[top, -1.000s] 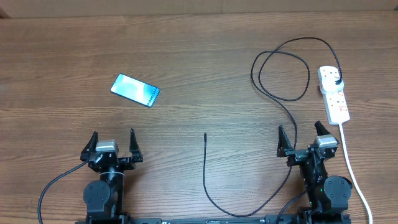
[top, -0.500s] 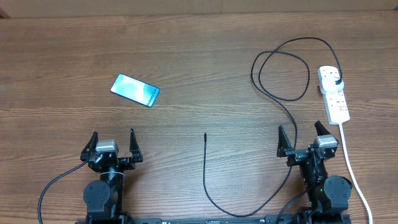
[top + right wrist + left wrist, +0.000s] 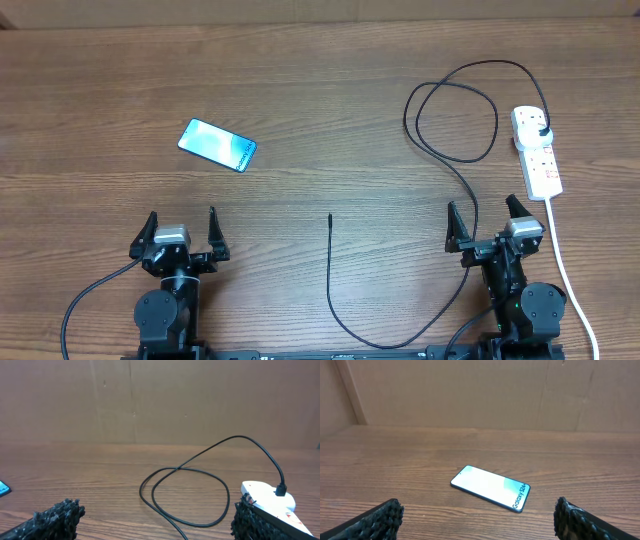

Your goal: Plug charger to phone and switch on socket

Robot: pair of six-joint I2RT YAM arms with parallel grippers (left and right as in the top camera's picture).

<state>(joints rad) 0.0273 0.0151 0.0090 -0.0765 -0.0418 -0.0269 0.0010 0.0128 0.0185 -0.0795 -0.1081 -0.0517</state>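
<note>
The phone [image 3: 217, 145] lies flat on the wooden table at the left, its screen lit pale blue; in the left wrist view the phone [image 3: 490, 487] reads "Galaxy S24+" and sits ahead of my left gripper [image 3: 181, 229], which stands open and empty. The charger cable [image 3: 455, 120] loops across the right of the table, its black plug [image 3: 543, 132] in the socket [image 3: 537, 150]. Its connector tip [image 3: 330, 217] rests free at the centre. My right gripper [image 3: 491, 218] is open, empty, just short of the socket [image 3: 267, 498]. The cable loop [image 3: 185, 495] lies before it.
The socket's thick white cord [image 3: 568, 270] runs down the table's right side past my right arm. A brown cardboard wall [image 3: 480, 392] backs the far edge of the table. Bare wood lies between the phone and the connector tip.
</note>
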